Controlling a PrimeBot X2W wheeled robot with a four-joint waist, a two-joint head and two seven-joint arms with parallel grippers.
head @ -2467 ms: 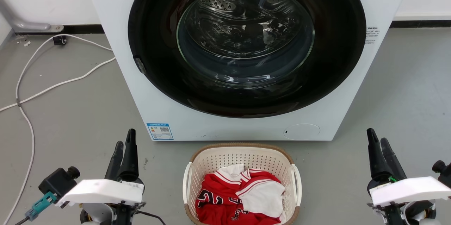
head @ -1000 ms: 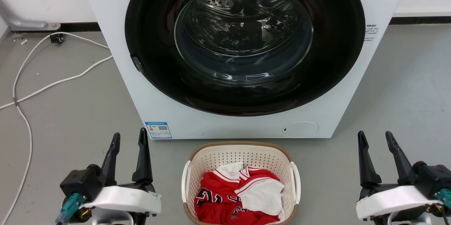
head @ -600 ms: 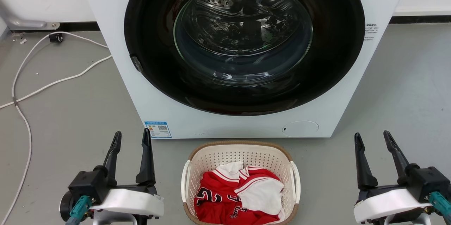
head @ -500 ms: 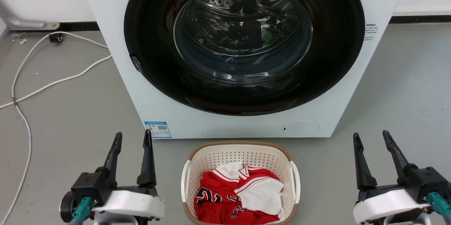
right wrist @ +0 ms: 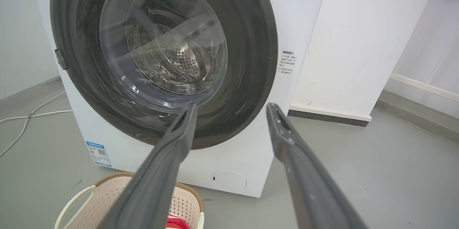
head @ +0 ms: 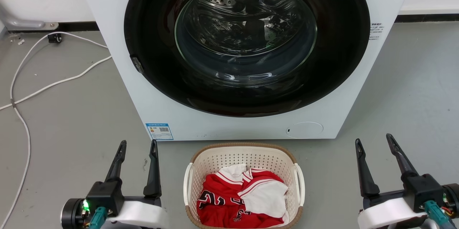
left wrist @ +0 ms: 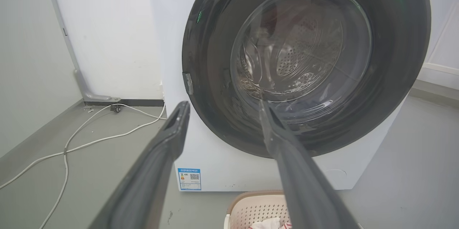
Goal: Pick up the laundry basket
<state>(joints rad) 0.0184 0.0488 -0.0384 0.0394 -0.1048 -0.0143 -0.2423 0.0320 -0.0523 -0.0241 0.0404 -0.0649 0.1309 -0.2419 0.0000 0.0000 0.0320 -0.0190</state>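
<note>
Laundry basket (head: pixel 247 158): on the floor (head: pixel 71 114), just before the washing machine (head: pixel 222 125), between the 2 grippers.
Left gripper (head: pixel 138 143): jaws apart, holding nothing.
Right gripper (head: pixel 373 139): jaws apart, holding nothing.

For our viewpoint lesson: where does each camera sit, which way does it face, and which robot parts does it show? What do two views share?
Head view: on the head, looking forward and down at the washing machine and laundry basket; left gripper and right gripper show, open.
Left wrist view: on the left wrist, looking along its fingers at the machine's door.
Right wrist view: on the right wrist, along its fingers at the same door.
Shared: both wrist views catch the basket at the bottom edge.
</note>
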